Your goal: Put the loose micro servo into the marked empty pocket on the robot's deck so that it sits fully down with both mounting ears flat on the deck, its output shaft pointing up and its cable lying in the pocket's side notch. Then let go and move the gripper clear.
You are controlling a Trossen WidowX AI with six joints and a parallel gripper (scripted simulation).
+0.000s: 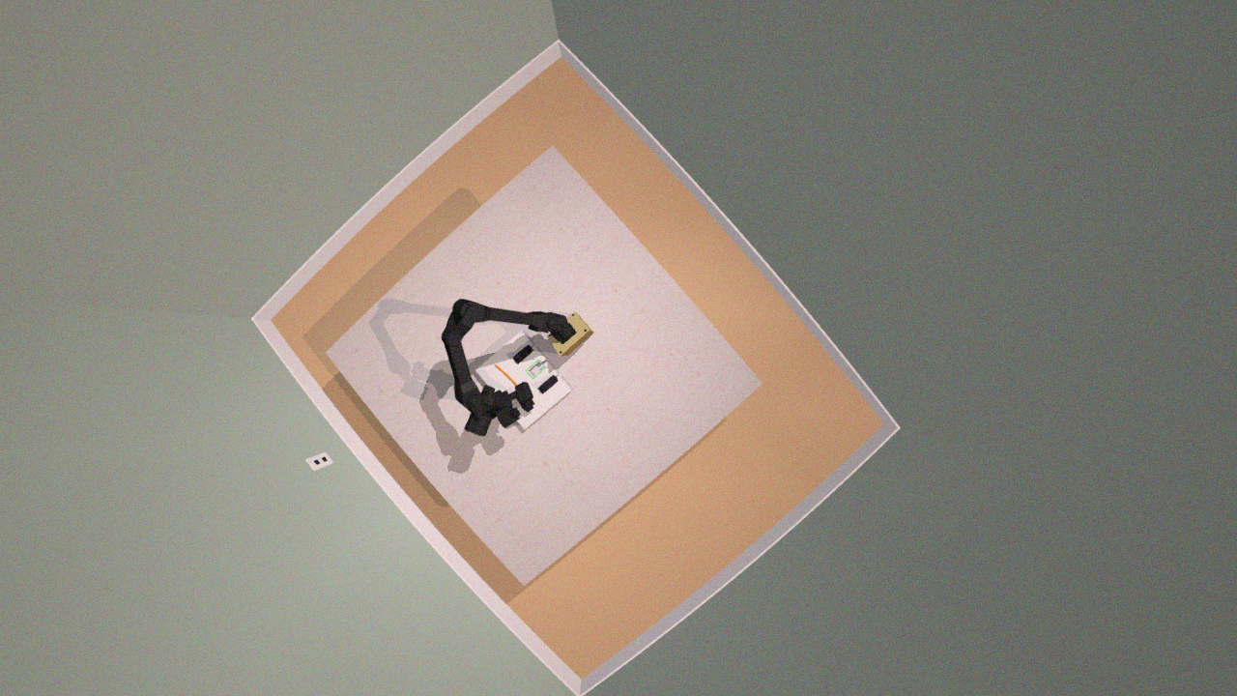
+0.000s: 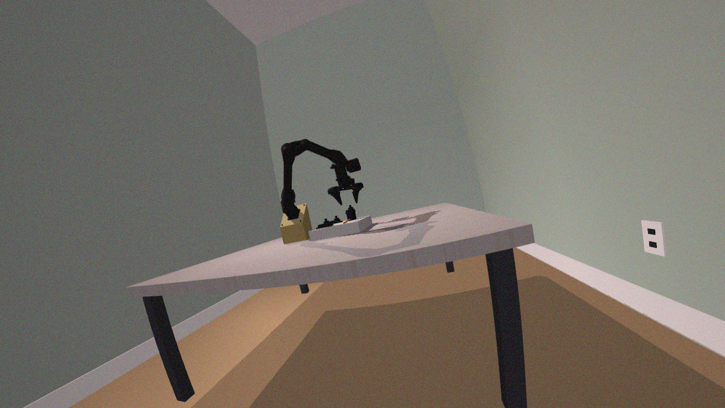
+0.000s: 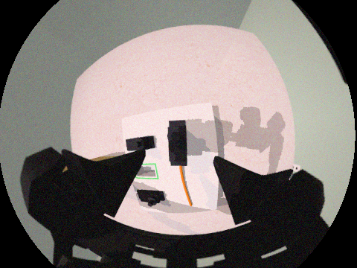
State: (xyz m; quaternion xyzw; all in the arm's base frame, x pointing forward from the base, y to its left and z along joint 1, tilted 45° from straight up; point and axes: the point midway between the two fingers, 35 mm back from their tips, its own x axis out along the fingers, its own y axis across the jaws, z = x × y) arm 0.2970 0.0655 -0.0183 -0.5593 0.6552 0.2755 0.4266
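Note:
The loose micro servo is a black block standing on the white deck; in the exterior view its narrow top points up. Its orange cable trails over the deck. The marked pocket has a green outline and is empty; in the wrist view a finger hides its left end. My gripper is open and empty, pointing down above the loose servo. In the top view the gripper and servo are hard to tell apart.
Two black servos sit in the deck on either side of the pocket. The arm's tan base block stands beside the deck, on the pale table.

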